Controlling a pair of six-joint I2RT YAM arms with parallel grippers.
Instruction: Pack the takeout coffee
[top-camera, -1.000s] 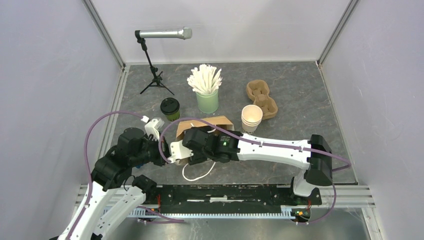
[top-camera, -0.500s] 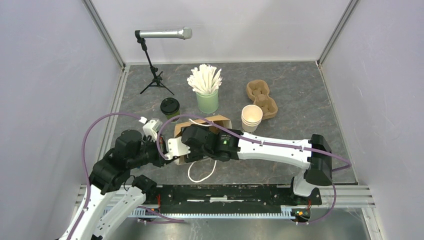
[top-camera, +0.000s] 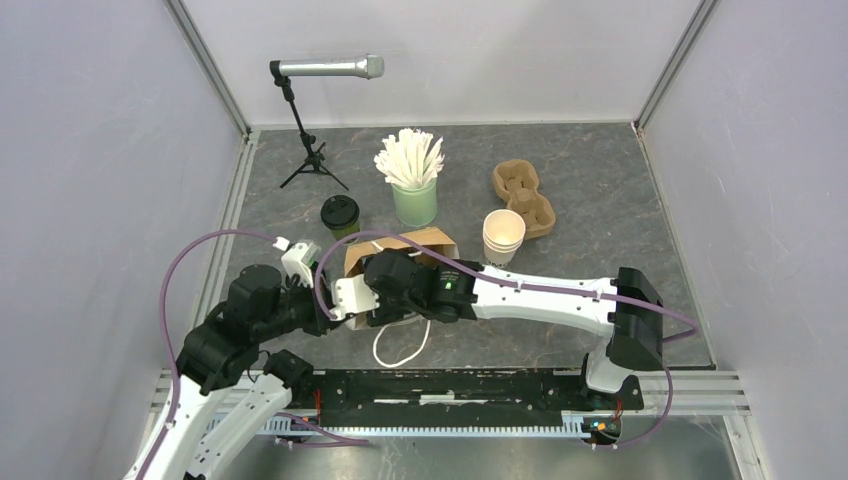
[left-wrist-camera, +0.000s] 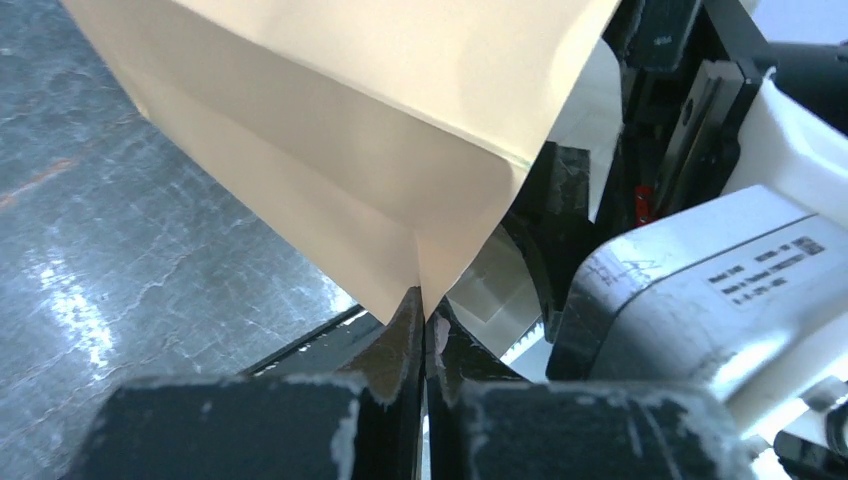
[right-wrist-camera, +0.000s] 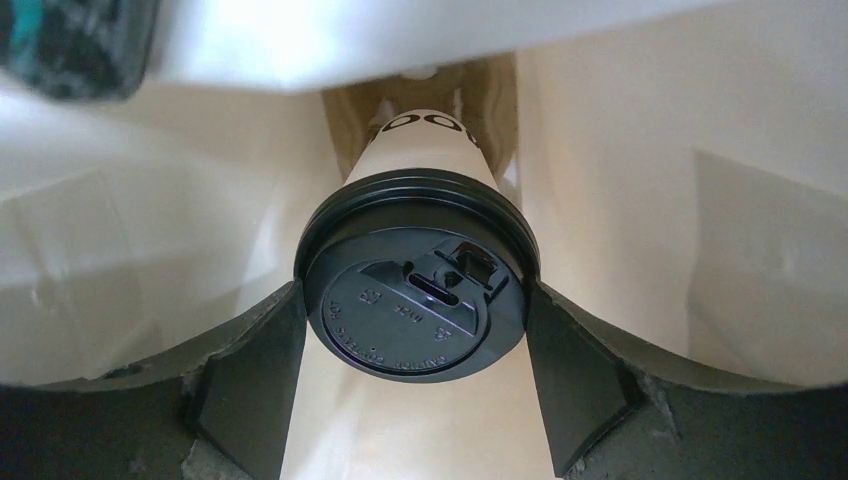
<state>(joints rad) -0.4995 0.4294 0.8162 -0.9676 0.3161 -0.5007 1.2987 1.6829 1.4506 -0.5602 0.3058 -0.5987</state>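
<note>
A white takeout coffee cup (right-wrist-camera: 420, 145) with dark print and a black lid (right-wrist-camera: 400, 320) sits inside the brown paper bag (top-camera: 405, 243). My right gripper (right-wrist-camera: 412, 295) reaches into the bag, and its two fingers press against opposite sides of the lid's rim. At the bag's lower left, my left gripper (left-wrist-camera: 425, 305) is shut on a corner of the bag (left-wrist-camera: 330, 150). The olive-green takeout coffee cup (top-camera: 340, 216) with a black lid stands on the table, left of the bag and apart from both grippers.
Behind the bag stands a mint-green cup of white sticks (top-camera: 414, 200). A stack of lidless cream cups (top-camera: 503, 237) and a cardboard cup carrier (top-camera: 523, 192) are at the back right. A microphone on a tripod (top-camera: 310, 110) stands at the back left. The bag's white handle loop (top-camera: 400, 345) hangs over the table.
My right gripper and the bag have shifted a little to the left. The bag's handle loop has stayed in about the same place.
</note>
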